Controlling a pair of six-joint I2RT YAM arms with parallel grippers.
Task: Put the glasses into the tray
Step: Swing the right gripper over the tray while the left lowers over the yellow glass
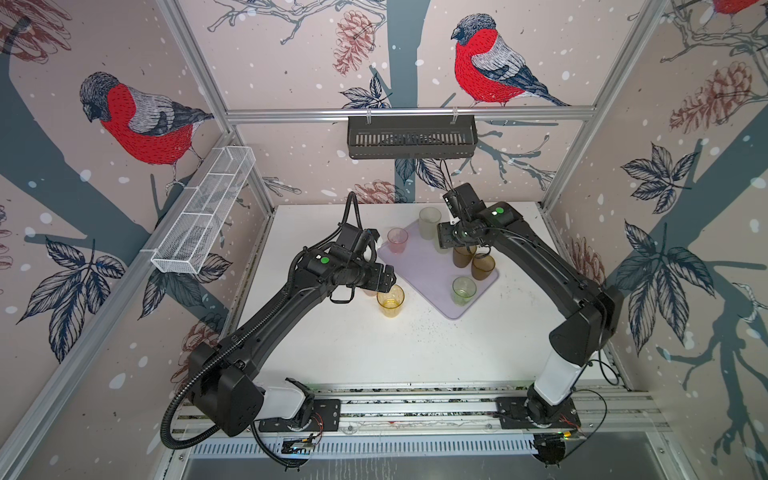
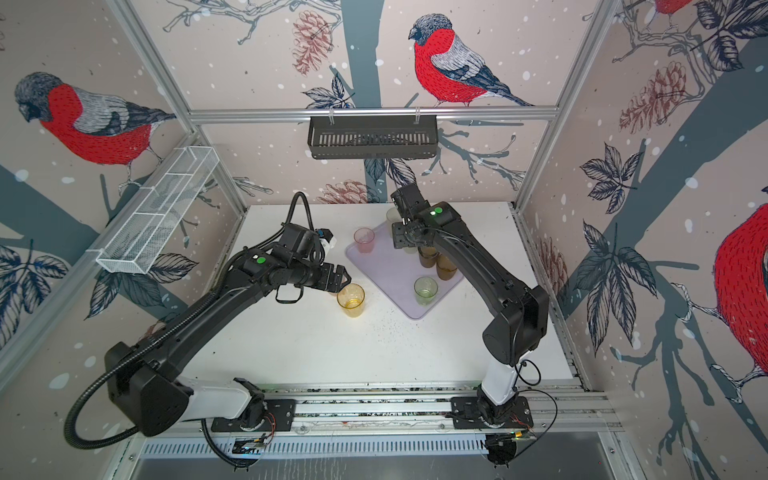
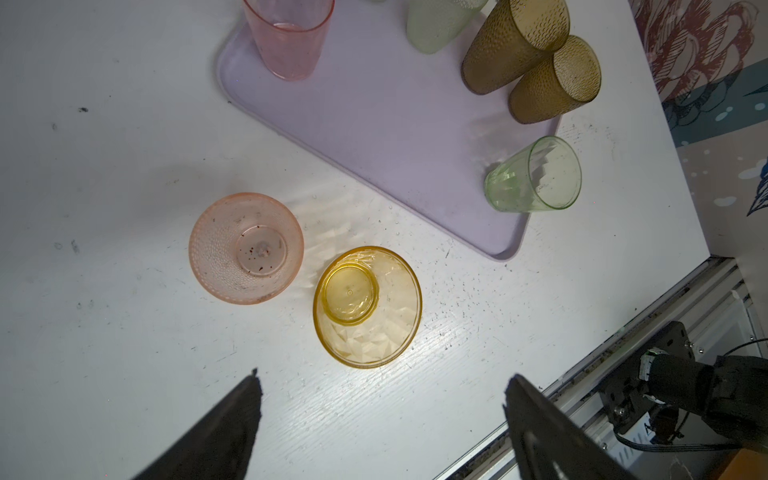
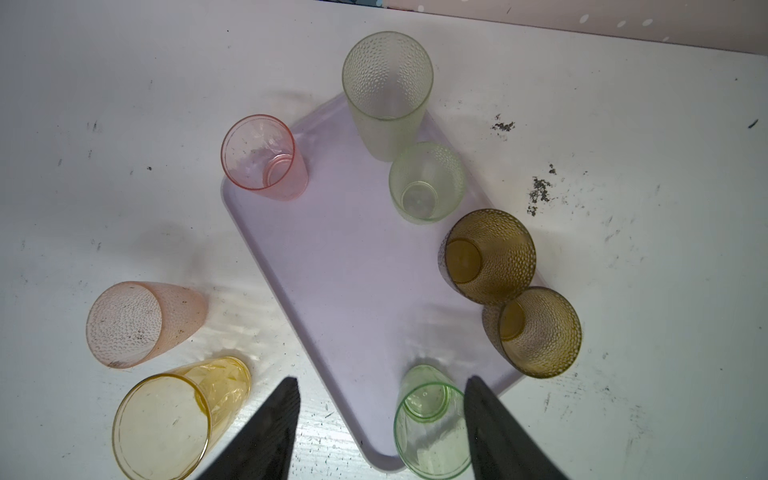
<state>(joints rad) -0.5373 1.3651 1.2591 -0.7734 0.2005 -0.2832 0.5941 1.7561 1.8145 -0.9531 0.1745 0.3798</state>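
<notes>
The lilac tray lies diagonally on the white table. On it stand a pink glass, a tall frosted glass, a short frosted one, two brown glasses and a green glass. An amber glass and a dotted pink glass stand on the table beside the tray's near-left edge. My left gripper hovers open just above those two. My right gripper hangs open and empty high over the tray's right side.
A black slatted basket hangs on the back wall and a white wire basket on the left wall. The table's right edge and front rail run well clear of the tray.
</notes>
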